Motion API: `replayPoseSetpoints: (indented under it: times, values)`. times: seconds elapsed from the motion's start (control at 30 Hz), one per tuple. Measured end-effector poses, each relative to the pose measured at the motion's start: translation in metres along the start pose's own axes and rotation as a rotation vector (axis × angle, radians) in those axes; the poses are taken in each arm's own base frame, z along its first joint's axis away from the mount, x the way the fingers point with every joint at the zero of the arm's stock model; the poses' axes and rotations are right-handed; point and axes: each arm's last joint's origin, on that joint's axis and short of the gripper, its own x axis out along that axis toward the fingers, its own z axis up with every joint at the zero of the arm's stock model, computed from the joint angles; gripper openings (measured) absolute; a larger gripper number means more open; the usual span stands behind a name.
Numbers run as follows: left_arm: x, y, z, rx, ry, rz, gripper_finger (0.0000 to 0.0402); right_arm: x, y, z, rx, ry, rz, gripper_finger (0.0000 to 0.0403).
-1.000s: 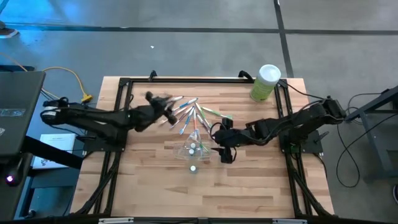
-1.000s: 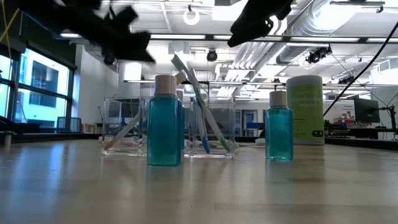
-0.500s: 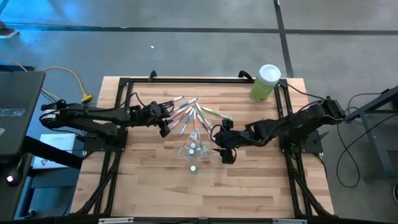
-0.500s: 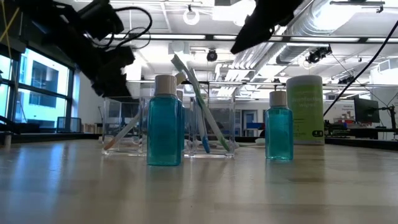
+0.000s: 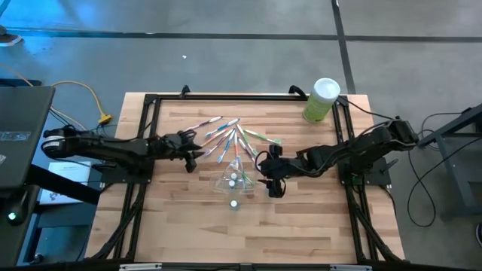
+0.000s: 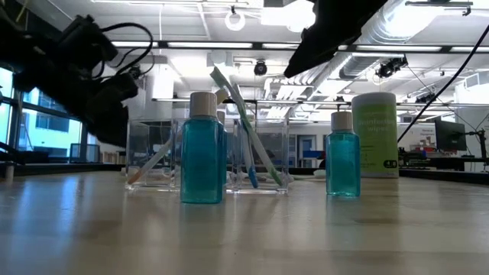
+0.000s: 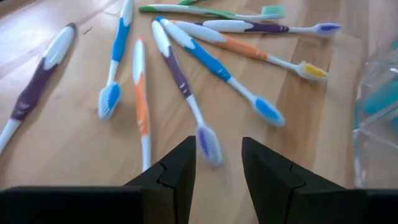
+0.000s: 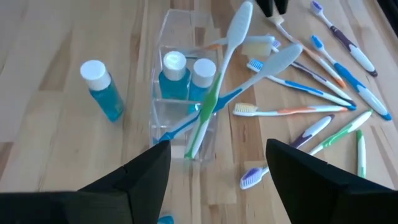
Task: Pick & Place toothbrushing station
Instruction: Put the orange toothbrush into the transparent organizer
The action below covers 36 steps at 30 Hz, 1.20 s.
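The clear holder (image 8: 186,118) stands on the table's middle (image 5: 233,179). It holds two blue white-capped bottles (image 8: 174,74) and a few toothbrushes that lean out over its rim (image 8: 214,93). Several more toothbrushes (image 5: 226,135) lie flat on the wood beyond it. My left gripper (image 7: 217,163) hovers open low over their left side (image 5: 191,156), with a purple brush's head (image 7: 208,142) just ahead of its tips. My right gripper (image 8: 217,171) hangs partly open to the right of the holder (image 5: 265,181), above the table.
A loose blue bottle (image 5: 235,202) stands on the near side of the holder. A tall green canister with a white lid (image 5: 321,100) stands at the far right corner. A black frame (image 5: 226,96) edges the table. Bare wood lies toward the near edge.
My left gripper has come down and drawn back toward the table's left and near side, tipping from nearly level to a steeper downward slant over the loose toothbrushes. Its fingers have stayed open. The brushes and the holder have not moved.
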Motion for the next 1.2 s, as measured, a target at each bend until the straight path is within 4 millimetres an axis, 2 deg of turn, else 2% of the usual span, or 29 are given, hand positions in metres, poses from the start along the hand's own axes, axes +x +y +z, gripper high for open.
replayPoseSetpoints:
  times: [0.13, 0.3, 0.47, 0.83, 1.2]
  values:
    - [-0.001, 0.005, -0.016, -0.004, -0.047, 0.023, 0.0126, 0.000, 0.000, 0.000, 0.001, -0.001, -0.001, 0.0256]
    - [-0.004, 0.008, -0.021, 0.064, -0.121, 0.047, 0.0126, 0.000, -0.002, 0.004, 0.014, -0.035, 0.000, 0.0256]
    - [-0.002, 0.009, -0.025, 0.094, -0.091, 0.066, 0.0126, 0.000, -0.001, 0.006, 0.015, -0.055, 0.004, 0.0256]
    - [0.010, 0.015, -0.044, 0.030, 0.044, 0.167, 0.0126, 0.000, -0.001, 0.008, 0.020, -0.072, 0.007, 0.0256]
    - [0.025, 0.017, -0.048, 0.023, 0.008, 0.186, 0.0126, 0.000, -0.001, 0.008, 0.020, -0.072, 0.007, 0.0256]
